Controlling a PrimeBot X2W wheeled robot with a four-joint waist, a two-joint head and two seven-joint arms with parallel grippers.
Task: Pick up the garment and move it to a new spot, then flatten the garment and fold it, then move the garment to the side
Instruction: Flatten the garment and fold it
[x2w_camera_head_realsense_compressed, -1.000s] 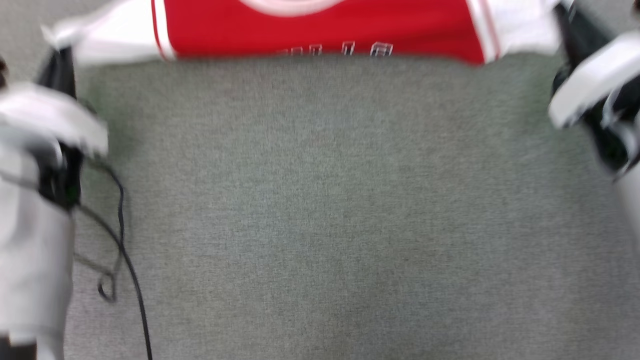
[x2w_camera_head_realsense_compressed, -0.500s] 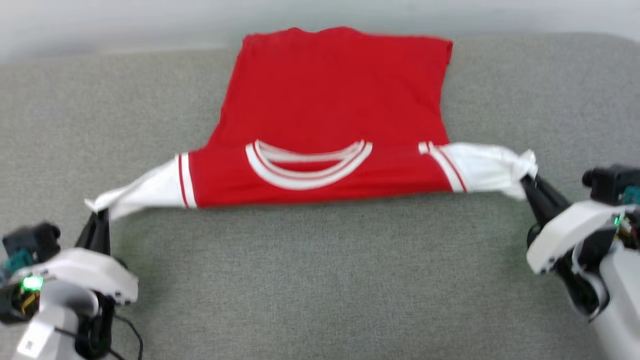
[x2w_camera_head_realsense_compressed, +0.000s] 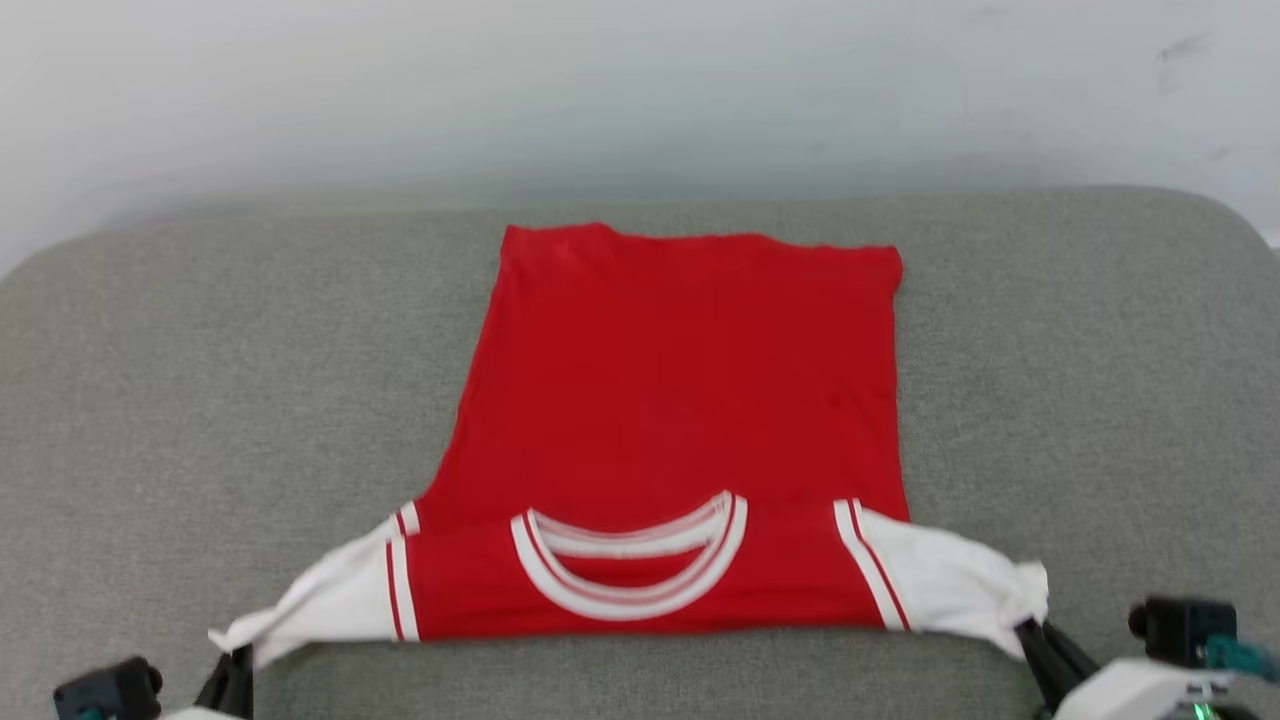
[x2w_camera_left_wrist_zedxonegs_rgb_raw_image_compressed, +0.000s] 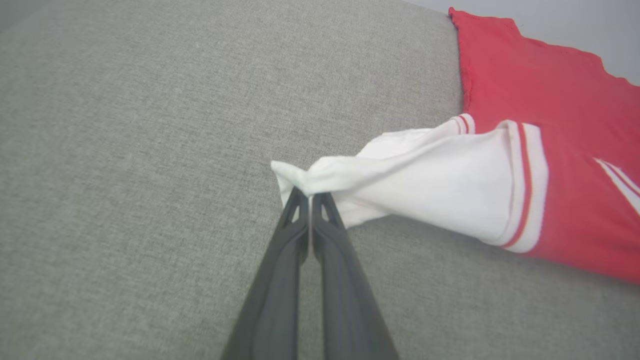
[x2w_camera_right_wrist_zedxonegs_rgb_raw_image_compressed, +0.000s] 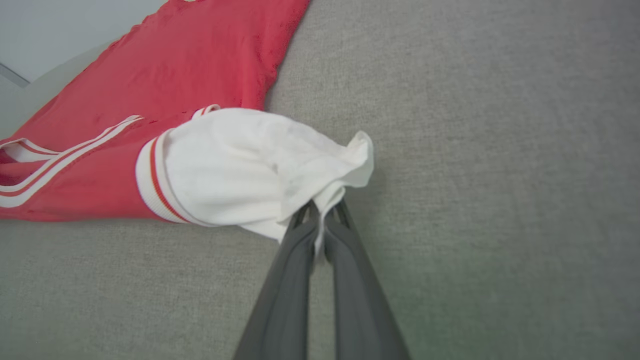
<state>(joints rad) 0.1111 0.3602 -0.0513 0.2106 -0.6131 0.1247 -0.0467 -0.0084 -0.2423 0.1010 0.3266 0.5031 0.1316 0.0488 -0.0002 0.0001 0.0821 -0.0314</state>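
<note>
The red garment (x2w_camera_head_realsense_compressed: 690, 400) lies spread on the grey cushioned surface (x2w_camera_head_realsense_compressed: 200, 400), hem far from me, white neckband (x2w_camera_head_realsense_compressed: 630, 560) near me. Its shoulder part is folded over toward me, with both white sleeves pulled outward. My left gripper (x2w_camera_head_realsense_compressed: 235, 655) is shut on the left white sleeve end (x2w_camera_left_wrist_zedxonegs_rgb_raw_image_compressed: 400, 175); in the left wrist view the dark fingers (x2w_camera_left_wrist_zedxonegs_rgb_raw_image_compressed: 310, 200) pinch the cloth tip. My right gripper (x2w_camera_head_realsense_compressed: 1030, 625) is shut on the right white sleeve end (x2w_camera_right_wrist_zedxonegs_rgb_raw_image_compressed: 260, 165); in the right wrist view that gripper (x2w_camera_right_wrist_zedxonegs_rgb_raw_image_compressed: 320, 207) has bunched cloth between its tips.
A pale wall (x2w_camera_head_realsense_compressed: 640, 90) rises behind the grey surface's far edge. Bare grey fabric stretches on both sides of the shirt (x2w_camera_head_realsense_compressed: 1100, 380) and in front of it (x2w_camera_head_realsense_compressed: 640, 680).
The head camera has tilted up, so the whole picture slid down and the wall came into view. Both grippers still hold the sleeve ends.
</note>
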